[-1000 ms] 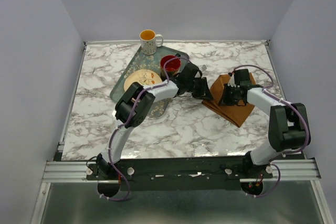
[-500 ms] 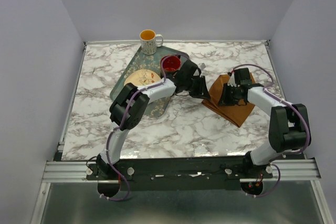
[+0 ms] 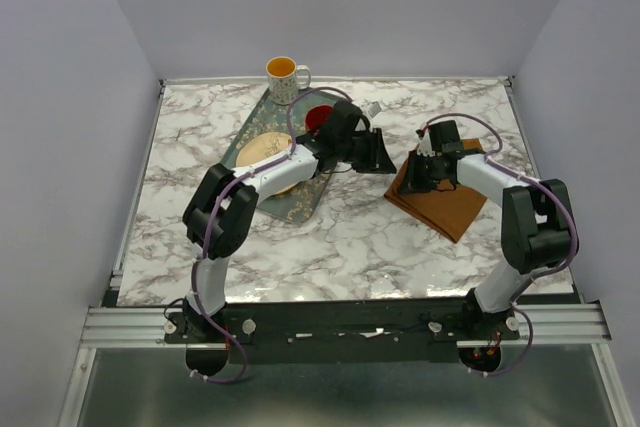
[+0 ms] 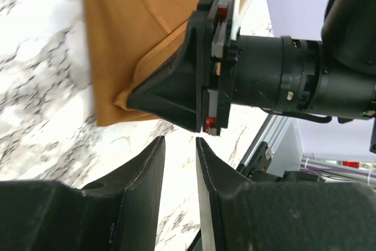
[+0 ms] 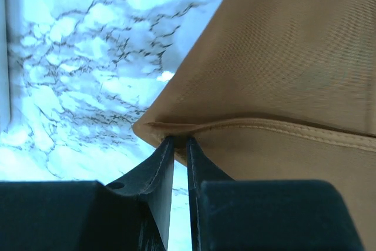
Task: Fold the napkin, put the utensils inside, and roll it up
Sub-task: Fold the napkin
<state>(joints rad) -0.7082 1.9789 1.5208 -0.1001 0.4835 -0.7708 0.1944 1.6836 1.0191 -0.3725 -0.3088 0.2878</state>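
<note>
Where right gripper (image 5: 180,140) meets napkin (image 5: 282,57), folded corner

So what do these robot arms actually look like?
The left arm and right arm have pale tubes between chunky black joints, with purple cables looped alongside. The left gripper and right gripper are black, with two tapering fingers; the right shows small red marks.

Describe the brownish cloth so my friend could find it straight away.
Start at the marble table and go to its right half, away from the green patterned tray. There lies the napkin. It is the only soft, plain rust-brown thing on the table.
</note>
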